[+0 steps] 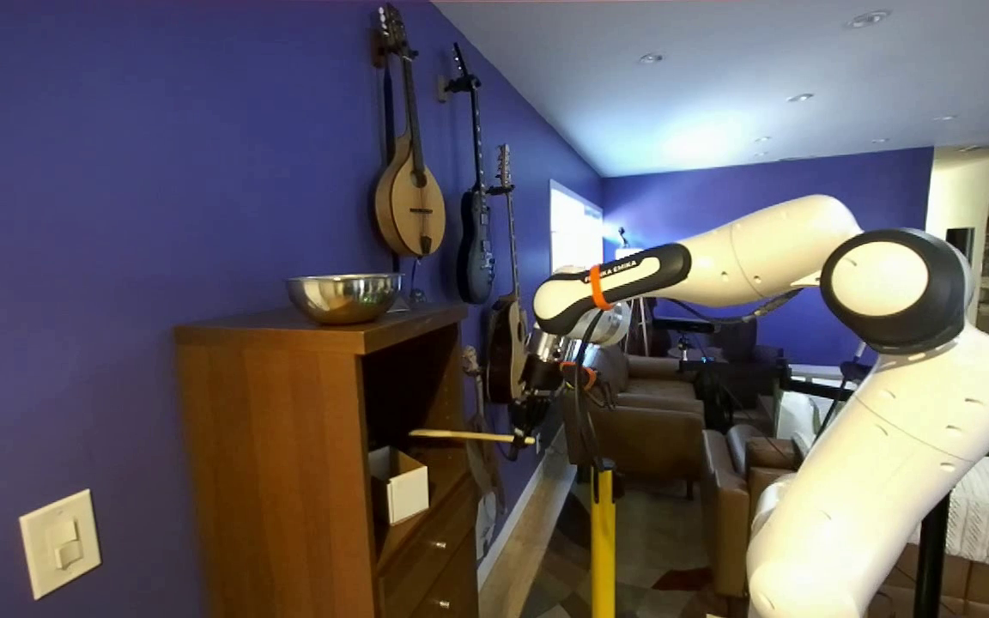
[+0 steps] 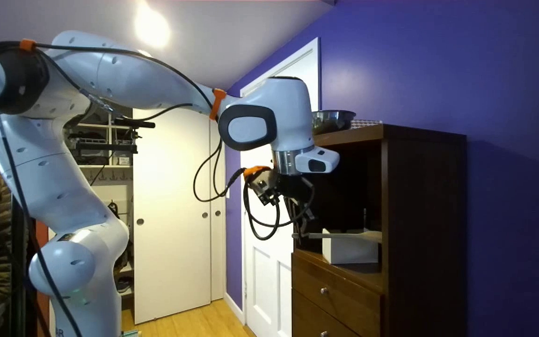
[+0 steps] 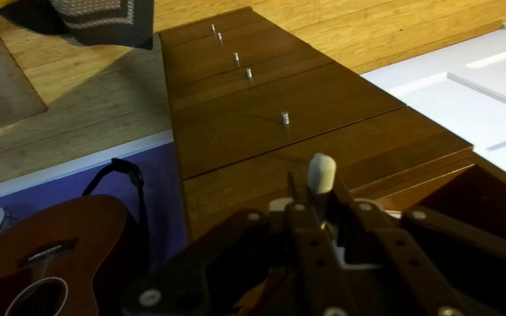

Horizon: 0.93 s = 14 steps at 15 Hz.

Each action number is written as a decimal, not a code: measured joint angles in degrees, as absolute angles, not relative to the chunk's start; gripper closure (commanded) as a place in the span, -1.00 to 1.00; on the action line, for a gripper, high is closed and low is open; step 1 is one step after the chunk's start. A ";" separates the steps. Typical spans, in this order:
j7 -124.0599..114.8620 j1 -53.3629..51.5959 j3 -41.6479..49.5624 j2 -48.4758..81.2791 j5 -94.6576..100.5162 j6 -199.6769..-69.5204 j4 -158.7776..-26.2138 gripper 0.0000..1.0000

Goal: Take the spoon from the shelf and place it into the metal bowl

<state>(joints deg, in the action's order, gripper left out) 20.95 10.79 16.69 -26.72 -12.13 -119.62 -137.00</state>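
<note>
Cabinet (image 1: 280, 463), bowl (image 1: 346, 302) on top, gripper (image 1: 523, 439) clamped on spoon (image 1: 464, 436)

Cabinet tall, wooden, compartment facing the robot. Bowl upright on its flat top, higher than the gripper and off toward the cabinet. Gripper out front, fingers pinched on the spoon's handle end; a stub pokes past them in the wrist view. Spoon near level, long axis running from gripper toward the cabinet; can't tell if its head sits inside or just outside. Probably wants backing out, lifting past the top edge, lowering in.
</note>
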 measured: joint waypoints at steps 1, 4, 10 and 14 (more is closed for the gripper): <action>22.23 10.53 17.31 -28.14 -12.80 -118.66 -137.48 0.93; 24.97 9.37 18.88 -31.17 -14.49 -116.18 -138.25 0.93; 36.49 7.41 22.39 -35.28 -14.90 -106.20 -138.37 0.93; 49.00 7.60 26.91 -40.15 -14.87 -99.01 -138.43 0.93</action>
